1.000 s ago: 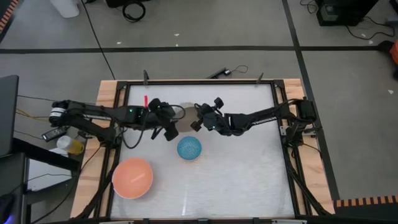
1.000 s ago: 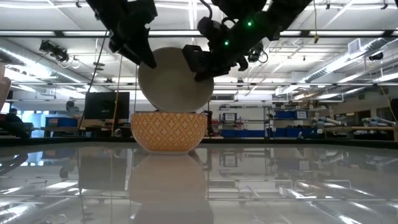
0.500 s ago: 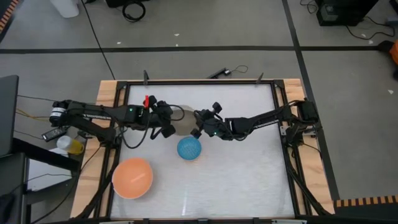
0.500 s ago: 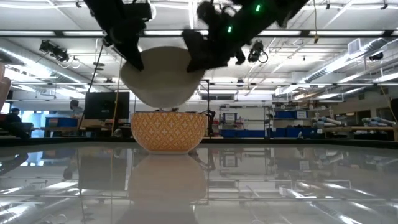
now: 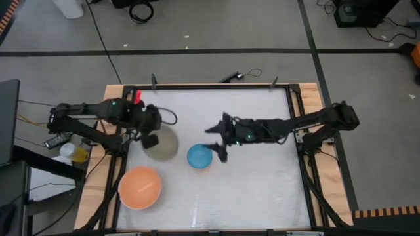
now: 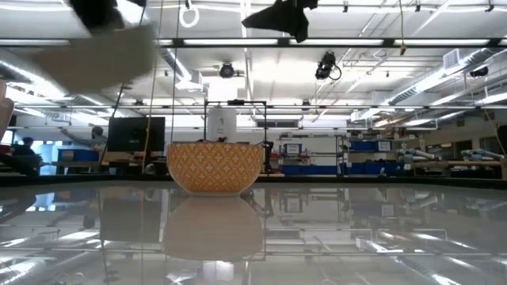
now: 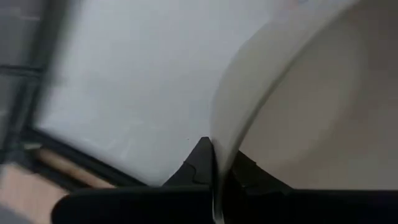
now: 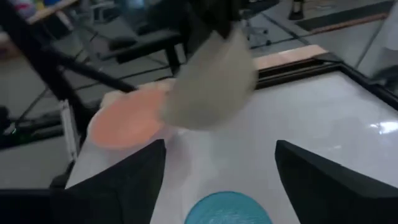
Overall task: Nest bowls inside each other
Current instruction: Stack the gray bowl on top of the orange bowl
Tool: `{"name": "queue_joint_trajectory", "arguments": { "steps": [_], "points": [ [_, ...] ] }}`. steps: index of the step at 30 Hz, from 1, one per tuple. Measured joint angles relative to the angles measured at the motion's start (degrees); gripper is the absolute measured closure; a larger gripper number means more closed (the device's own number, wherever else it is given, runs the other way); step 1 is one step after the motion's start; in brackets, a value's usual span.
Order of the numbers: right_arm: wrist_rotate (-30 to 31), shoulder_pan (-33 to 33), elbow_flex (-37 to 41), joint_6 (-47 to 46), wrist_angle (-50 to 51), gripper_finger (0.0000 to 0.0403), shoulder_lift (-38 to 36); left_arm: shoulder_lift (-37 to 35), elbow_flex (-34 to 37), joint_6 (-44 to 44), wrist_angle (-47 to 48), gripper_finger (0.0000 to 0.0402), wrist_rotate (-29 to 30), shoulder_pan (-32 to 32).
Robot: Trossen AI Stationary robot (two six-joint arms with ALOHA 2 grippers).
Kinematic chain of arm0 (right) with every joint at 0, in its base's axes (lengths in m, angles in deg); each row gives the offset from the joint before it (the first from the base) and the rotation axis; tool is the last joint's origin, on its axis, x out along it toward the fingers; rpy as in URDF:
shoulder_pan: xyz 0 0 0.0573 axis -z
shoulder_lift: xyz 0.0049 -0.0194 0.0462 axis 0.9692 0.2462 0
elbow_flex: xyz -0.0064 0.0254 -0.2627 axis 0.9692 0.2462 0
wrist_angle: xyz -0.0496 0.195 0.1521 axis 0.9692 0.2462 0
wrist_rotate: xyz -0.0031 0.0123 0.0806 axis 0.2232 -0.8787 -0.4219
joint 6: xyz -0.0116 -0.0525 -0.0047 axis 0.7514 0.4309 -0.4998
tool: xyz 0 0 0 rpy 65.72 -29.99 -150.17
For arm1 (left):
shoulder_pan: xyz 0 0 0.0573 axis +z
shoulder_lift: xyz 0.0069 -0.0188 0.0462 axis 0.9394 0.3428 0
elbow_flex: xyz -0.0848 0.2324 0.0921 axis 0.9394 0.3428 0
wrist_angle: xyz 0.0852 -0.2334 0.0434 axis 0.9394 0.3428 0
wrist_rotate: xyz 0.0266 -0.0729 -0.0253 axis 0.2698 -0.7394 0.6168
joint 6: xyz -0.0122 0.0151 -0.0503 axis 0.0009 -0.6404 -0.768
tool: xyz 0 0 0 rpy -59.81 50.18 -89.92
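Note:
The beige-cream bowl (image 5: 163, 144) hangs above the table's left half with my left gripper (image 5: 151, 136) shut on it; it shows blurred in the low view (image 6: 111, 47). My right gripper (image 5: 218, 141) is open in the air just right of the small blue bowl (image 5: 199, 156), which stands on its base on the table (image 6: 215, 166). The peach-orange bowl (image 5: 140, 187) rests on the table near the front left corner. The right wrist view shows the beige-cream bowl (image 8: 211, 81), the peach-orange bowl (image 8: 124, 121) and the blue bowl (image 8: 229, 208) beyond my open right gripper (image 8: 219, 149). My left gripper pinches the beige-cream bowl's rim (image 7: 219, 155), one finger inside the bowl and one outside. The fingers come from above, slanting down. The bowl hangs tilted below them, lifted clear of the table.
The black frame (image 5: 128, 118) and wooden border run around the white table top. Bare table top lies right of the blue bowl and along the near edge (image 5: 262, 190). Cables and floor lie beyond the far edge.
My left gripper has shut on the beige-cream bowl's rim and carried it up and toward the table's left and near edges. My right gripper has opened, let go of the bowl, risen and moved toward the near edge. The bowl has tipped from standing on edge.

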Motion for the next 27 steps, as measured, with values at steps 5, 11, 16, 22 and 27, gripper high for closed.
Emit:
{"name": "queue_joint_trajectory", "arguments": {
  "steps": [5, 11, 16, 22, 27],
  "points": [
    [4.15, -2.27, 0.04, 1.36, 0.85, 0.0088, -0.01, -0.02, 0.35, 3.66, 3.92, 0.0395, -14.99, -4.89],
    [3.36, -1.71, 0.04, 1.3, 0.92, 0.0091, 0.31, -0.53, 1.1, -4.08, 4.05, 0.0395, -27.28, -12.65],
    [3.32, -1.2, 0.04, 0.91, 1.23, 0.0092, 0.31, -0.58, 9.13, -10.01, 0.61, 0.0399, -27.4, -19.66],
    [3.16, -1.24, 0.04, 0.69, 2.1, 0.0092, 0.33, -0.49, 22.09, -13.96, -11.35, 0.0397, -31.07, -24.44],
    [3.16, -1.21, 0.04, 0.29, 3.31, 0.0092, 0.33, -0.51, 25.49, -18.33, -13.27, 0.0374, -30.91, -24.52]
  ]
}}
